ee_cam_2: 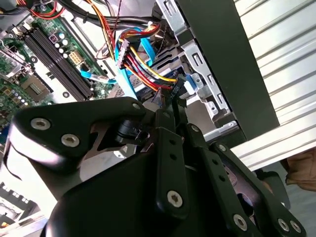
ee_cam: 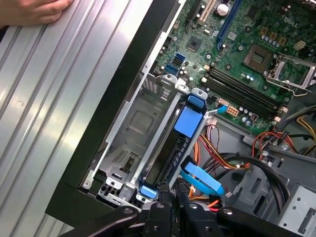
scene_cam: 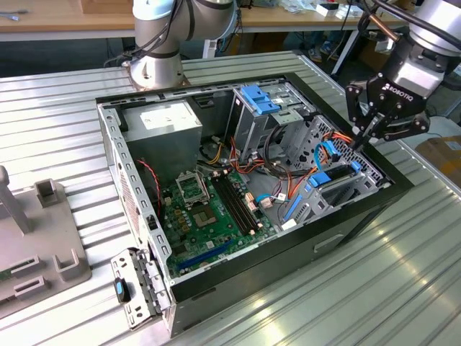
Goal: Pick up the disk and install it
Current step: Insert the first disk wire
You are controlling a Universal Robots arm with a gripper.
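Note:
The disk (ee_cam: 171,154) stands on edge in a slot of the metal drive cage (ee_cam: 133,123) at the corner of the open computer case (scene_cam: 360,216), its blue rail and tab (ee_cam: 189,121) along its upper edge. In the exterior view the disk (scene_cam: 333,186) lies at the case's right end among blue and orange cables. My gripper (scene_cam: 358,142) hangs just above that end of the cage. In both wrist views its fingers are pressed together with nothing between them, the gripper (ee_cam: 170,195) tips right at the disk's end by a blue clip (ee_cam: 148,191); cables lie under the gripper (ee_cam_2: 174,106).
A person's hand (ee_cam: 34,10) rests on the ribbed metal table beside the case. Inside are the motherboard (scene_cam: 209,209), a grey power supply (scene_cam: 162,119) and an upper cage with a blue bracket (scene_cam: 261,97). A grey fixture (scene_cam: 36,238) stands at the exterior view's left.

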